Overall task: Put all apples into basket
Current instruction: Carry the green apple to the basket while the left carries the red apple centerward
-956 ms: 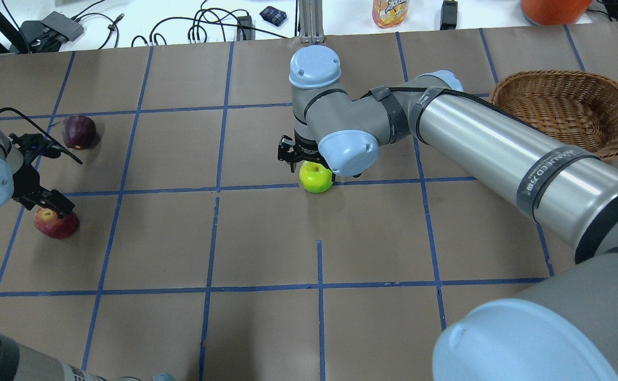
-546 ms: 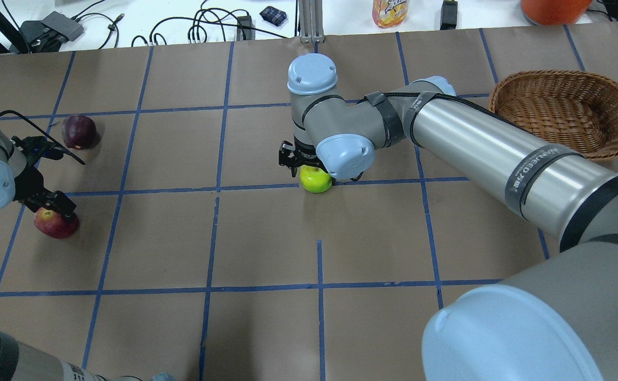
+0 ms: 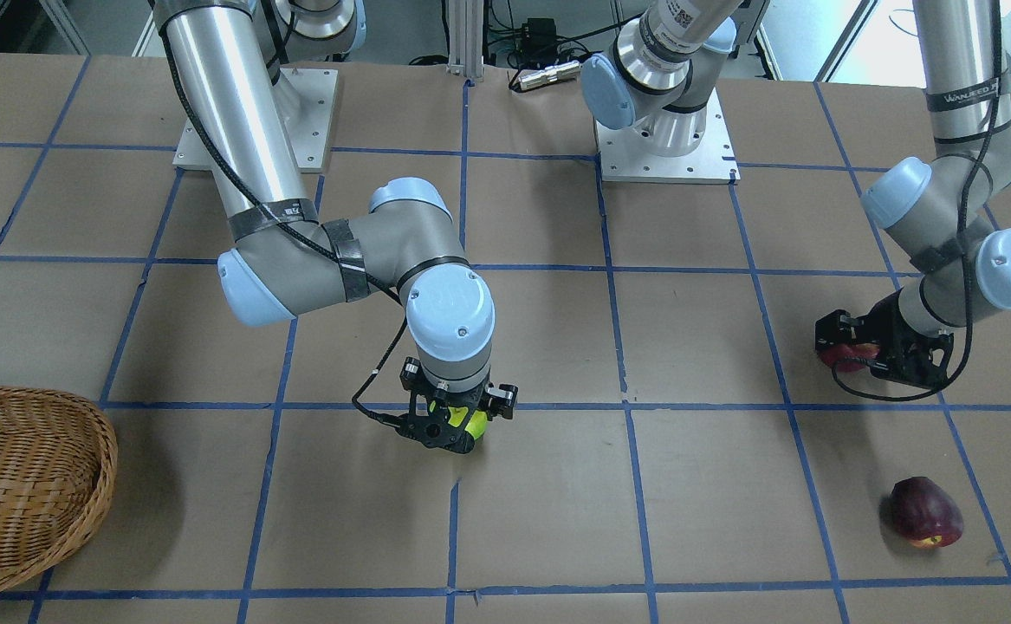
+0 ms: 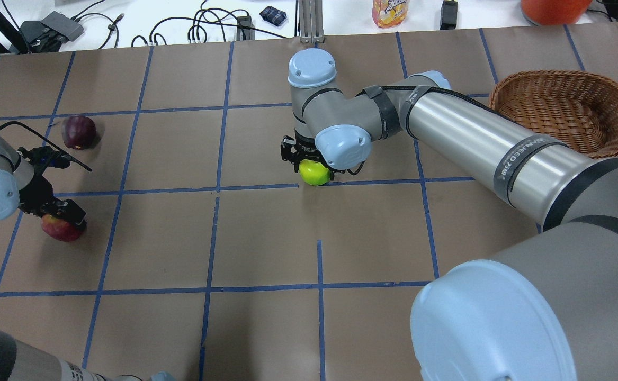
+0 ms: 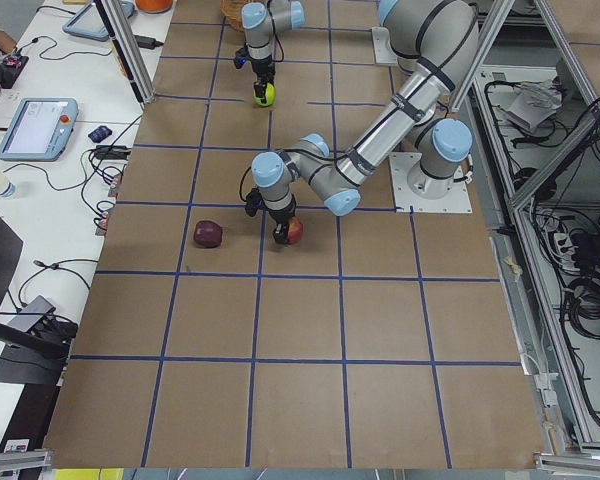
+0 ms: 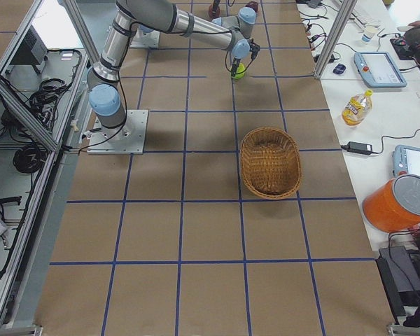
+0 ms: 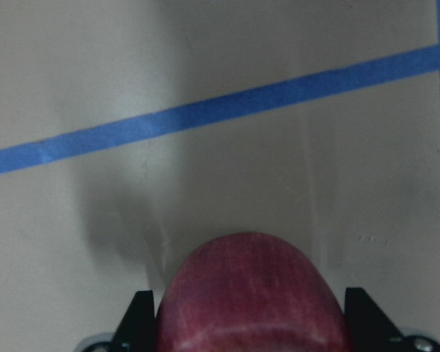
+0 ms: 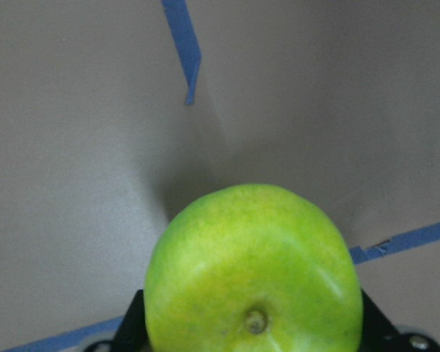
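Apples, three by my count, on a brown paper-covered counter (image 4: 266, 238) ruled into squares with blue tape (image 4: 266, 186); one basket; two pincers.

The green apple (image 4: 315, 173) sits at mid-counter, on a tape line. The right pincer (image 8: 251, 326) is clenched on it. The overhead view shows that grip below the wrist joint. The right wrist view shows black fingers (image 8: 132, 326) pressed to both flanks and the stem dimple facing the lens. The skin is smooth and glossy.

The red apple (image 4: 60, 230) is at the counter's left side. The left pincer (image 7: 249, 326) grasps it, and I read this from the left wrist view, where a finger (image 7: 141, 315) stands against each side. The skin is finely streaked.

The maroon apple (image 4: 79, 131) lies free just beyond, touched by nothing. Only the front-facing view shows its yellow patch at the lower edge.

The basket (image 4: 542, 106) is woven tan wicker with a braided rim. It stands at the far right corner, well apart from all three apples. The exterior right view shows its full oval outline, which the right arm partly covers in the overhead view.
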`<act>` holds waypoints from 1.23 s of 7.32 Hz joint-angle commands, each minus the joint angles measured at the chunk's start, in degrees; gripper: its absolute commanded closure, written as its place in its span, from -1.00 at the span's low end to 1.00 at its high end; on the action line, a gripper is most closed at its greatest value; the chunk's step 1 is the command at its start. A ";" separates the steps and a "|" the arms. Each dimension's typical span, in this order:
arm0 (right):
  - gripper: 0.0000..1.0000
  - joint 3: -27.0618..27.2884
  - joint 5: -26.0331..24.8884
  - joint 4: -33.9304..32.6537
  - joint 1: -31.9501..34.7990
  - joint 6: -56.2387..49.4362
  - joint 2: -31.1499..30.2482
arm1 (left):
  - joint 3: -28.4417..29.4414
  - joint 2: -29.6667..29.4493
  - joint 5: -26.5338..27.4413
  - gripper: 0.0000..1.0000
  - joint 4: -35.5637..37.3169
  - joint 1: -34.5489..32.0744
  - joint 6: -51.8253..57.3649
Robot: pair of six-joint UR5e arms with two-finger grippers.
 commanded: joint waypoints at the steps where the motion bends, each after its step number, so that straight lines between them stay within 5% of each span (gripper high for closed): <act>1: 1.00 -2.21 -0.25 8.72 -3.80 0.56 -4.52 | 2.01 0.29 1.45 0.39 -2.92 -2.17 -9.77; 3: 1.00 -5.55 -0.86 20.68 -15.20 -5.89 -9.81 | 7.71 2.21 1.03 0.39 -12.31 -12.66 -29.00; 5: 1.00 -6.09 -9.18 26.07 -24.01 -19.32 -12.98 | 12.37 2.66 -2.72 0.39 -16.82 -24.72 -49.50; 9: 1.00 -6.00 -16.13 17.69 -39.58 -44.32 -9.58 | 17.14 -3.38 -12.21 0.37 -8.45 -42.40 -84.83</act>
